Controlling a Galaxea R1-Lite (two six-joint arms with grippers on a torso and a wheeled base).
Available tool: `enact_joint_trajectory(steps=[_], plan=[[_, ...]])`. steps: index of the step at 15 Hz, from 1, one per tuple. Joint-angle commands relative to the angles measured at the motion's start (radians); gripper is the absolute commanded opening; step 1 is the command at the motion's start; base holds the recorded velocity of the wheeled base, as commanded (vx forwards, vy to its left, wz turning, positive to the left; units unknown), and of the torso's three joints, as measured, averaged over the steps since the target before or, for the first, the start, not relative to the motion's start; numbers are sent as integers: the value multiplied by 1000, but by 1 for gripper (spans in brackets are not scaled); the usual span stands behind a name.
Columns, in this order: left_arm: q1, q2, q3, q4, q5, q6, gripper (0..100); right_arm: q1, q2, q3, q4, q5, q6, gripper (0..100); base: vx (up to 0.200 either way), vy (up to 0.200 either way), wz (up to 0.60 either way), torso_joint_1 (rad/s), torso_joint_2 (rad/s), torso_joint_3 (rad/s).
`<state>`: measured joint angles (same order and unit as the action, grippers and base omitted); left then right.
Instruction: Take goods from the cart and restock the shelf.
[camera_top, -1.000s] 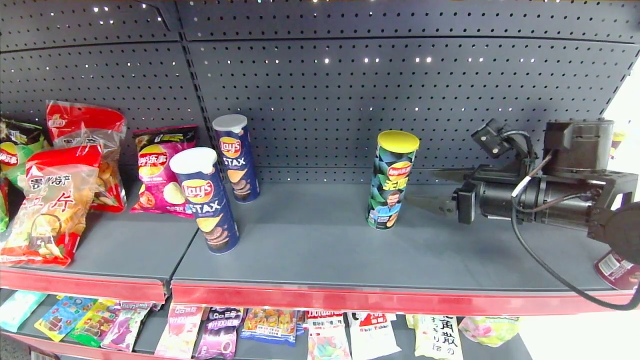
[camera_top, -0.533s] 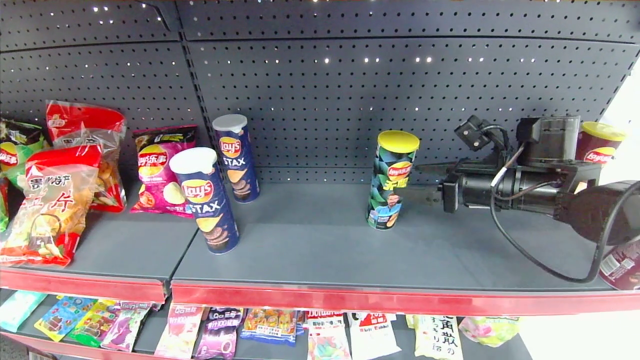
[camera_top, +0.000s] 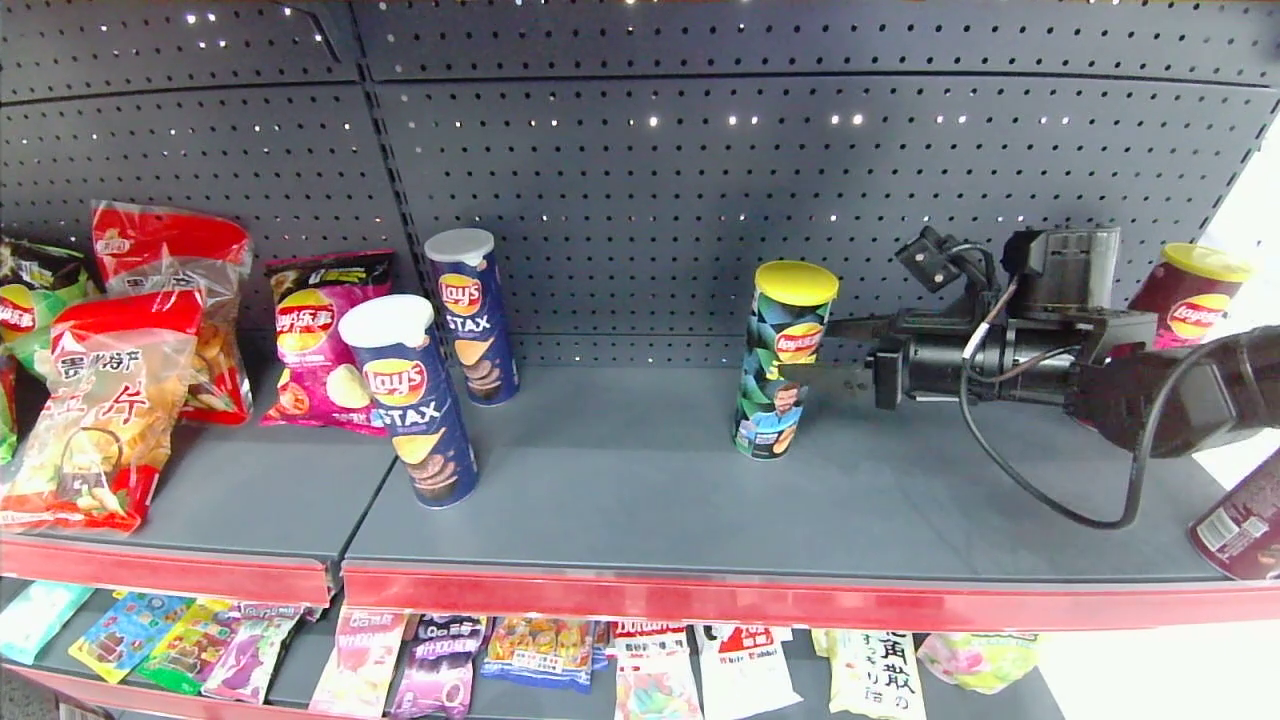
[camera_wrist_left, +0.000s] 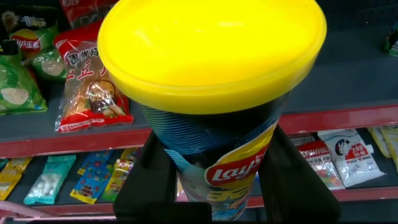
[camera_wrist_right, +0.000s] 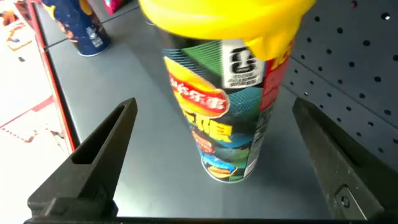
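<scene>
A green chip can (camera_top: 785, 360) with a yellow lid stands upright on the grey shelf (camera_top: 620, 480), right of centre. My right gripper (camera_top: 822, 350) comes in level from the right, open, its fingertips reaching the can's side. In the right wrist view the can (camera_wrist_right: 230, 124) stands between the wide-spread fingers (camera_wrist_right: 99, 162) of the right gripper (camera_wrist_right: 214, 106), with gaps on both sides. My left gripper (camera_wrist_left: 217, 186) is shut on a second yellow-lidded chip can (camera_wrist_left: 211, 56), held upright in front of the shelves.
Two blue chip cans (camera_top: 415, 400) (camera_top: 472, 315) stand left of centre, with snack bags (camera_top: 100, 400) further left. A maroon can (camera_top: 1190, 295) stands behind my right arm, another (camera_top: 1235, 525) at the shelf's right front. The red shelf lip (camera_top: 700, 595) overhangs a lower snack row (camera_top: 540, 650).
My right gripper has moved left along the shelf until its open fingers reach the green can. The arm's shift has uncovered the maroon can behind it.
</scene>
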<state>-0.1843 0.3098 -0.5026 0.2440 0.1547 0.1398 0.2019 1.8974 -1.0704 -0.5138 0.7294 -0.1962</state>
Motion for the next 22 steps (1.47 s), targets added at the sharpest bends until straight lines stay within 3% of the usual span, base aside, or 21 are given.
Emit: enact_joint_trajectory(steps=[1,5,16,17,22], plan=[[0,3,1,0,0,0,0,-9,42,-48,0,22,0,100,0,0,0,0,0,0],[0,5,-1,0,5,1,0,1,78,-106,0,94,4,100,0,0,0,0,0,0],[0,5,4,1,5,12,0,13,140,-195,0,110,4,100,0,0,0,0,0,0],[0,5,2,0,6,14,0,16,146,-200,0,111,0,0,0,0,0,0,0,0],[2,-5,1,0,11,26,0,24,132,-203,0,94,-2,0,0,0,0,0,0,0]])
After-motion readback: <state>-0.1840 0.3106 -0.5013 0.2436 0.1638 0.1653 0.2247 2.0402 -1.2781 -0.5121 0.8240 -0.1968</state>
